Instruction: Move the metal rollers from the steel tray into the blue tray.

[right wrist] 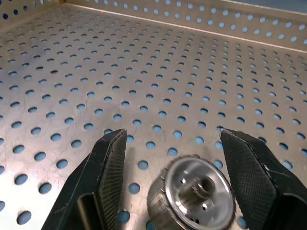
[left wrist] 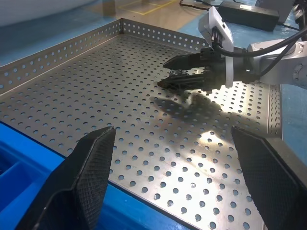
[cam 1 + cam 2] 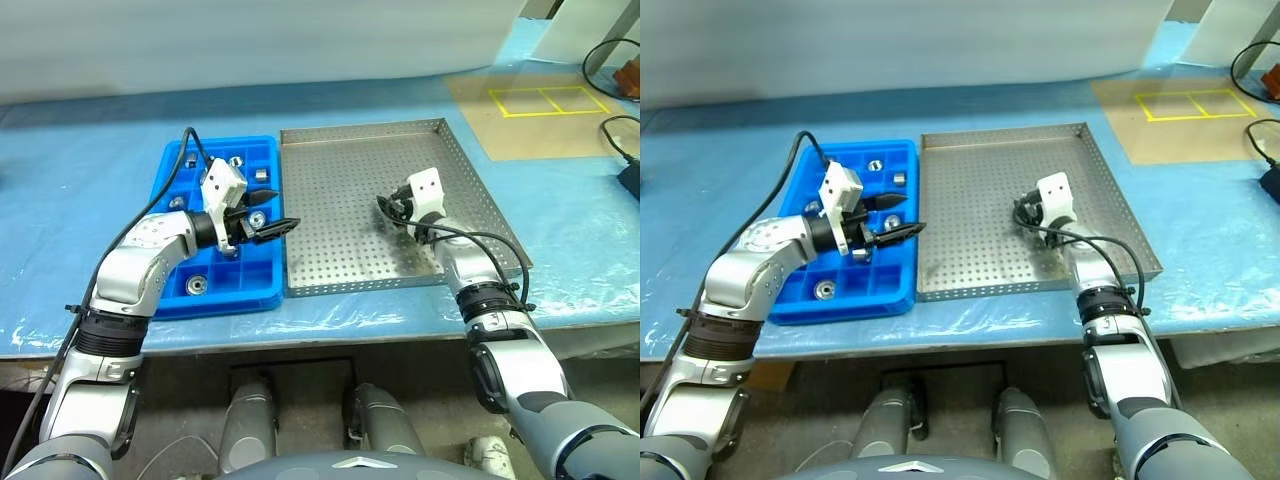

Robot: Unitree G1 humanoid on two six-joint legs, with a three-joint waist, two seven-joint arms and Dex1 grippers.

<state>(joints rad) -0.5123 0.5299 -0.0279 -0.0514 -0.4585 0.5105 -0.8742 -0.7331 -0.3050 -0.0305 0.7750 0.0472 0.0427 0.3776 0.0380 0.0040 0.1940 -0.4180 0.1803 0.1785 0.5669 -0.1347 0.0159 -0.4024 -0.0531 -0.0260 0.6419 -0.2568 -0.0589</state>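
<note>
blue tray: the bright blue rectangular plastic tray (image 3: 170,170) with square compartments sits on the left of the pale blue table sheet (image 3: 80,150), its long side just beside the steel tray.
rollers in blue tray: several small shiny silver metal rollers (image 3: 198,285) lie in separate compartments, one near the front edge, others further back.
left gripper: the left gripper (image 3: 268,212), with two black fingers, hovers over the blue tray's right edge, pointing toward the steel tray; its fingers (image 2: 88,163) stand wide apart with nothing between them.
steel tray: the large silvery perforated metal tray (image 3: 340,170) with low rims lies in the middle of the table.
right gripper: the right gripper (image 1: 170,158) sits low over the steel tray's right half, fingers parted.
roller at right gripper: one shiny short cylinder with a central hole (image 1: 192,194) lies between the two fingers, near the wrist; whether the pads touch it cannot be told.
</note>
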